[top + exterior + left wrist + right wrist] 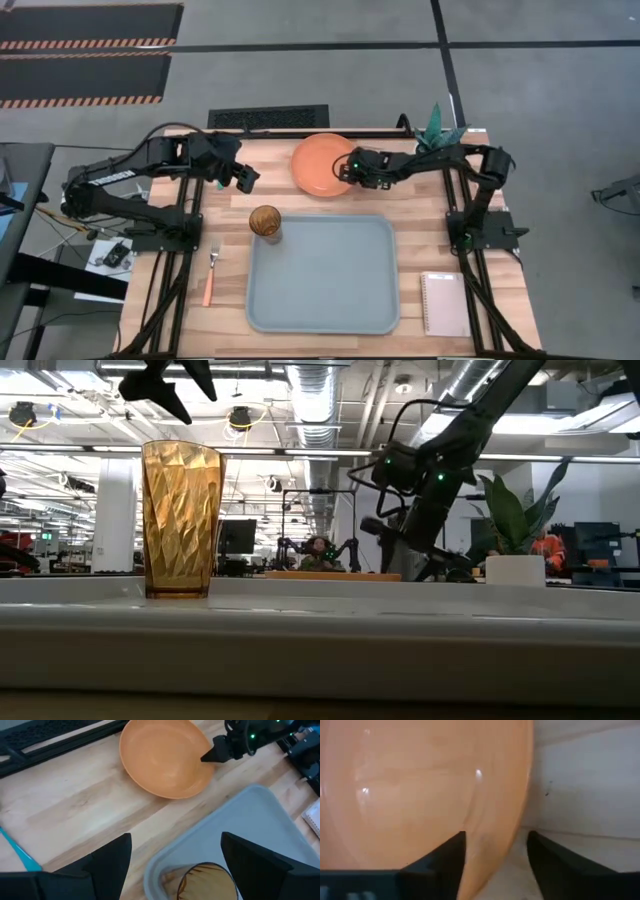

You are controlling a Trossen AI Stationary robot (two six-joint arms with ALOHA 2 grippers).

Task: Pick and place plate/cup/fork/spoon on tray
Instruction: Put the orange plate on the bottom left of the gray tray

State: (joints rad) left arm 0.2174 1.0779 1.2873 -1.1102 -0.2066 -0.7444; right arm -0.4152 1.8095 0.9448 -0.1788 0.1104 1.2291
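Orange and wide, the plate (322, 165) lies on the wooden surface (230, 215) at twelve o'clock from the tray (322, 272), not yet on it. The right gripper (347, 170) has its fingers parted only a little, straddling the plate's rim at about three o'clock. In the right wrist view the rim runs between the two dark fingers (440, 865), so I judge it is lining up an edge pinch, since a flat dish offers no other hold. Whether the fingers touch the rim yet I cannot tell.

Amber cup (265, 221) stands upright in the tray's ten o'clock corner, already placed. The left gripper (243, 179) hovers above and behind it, fingers spread wide, holding nothing. The fork (210, 278) lies on the surface at nine o'clock from the tray. A blue handle, probably the spoon (20, 852), shows best in the left wrist view.
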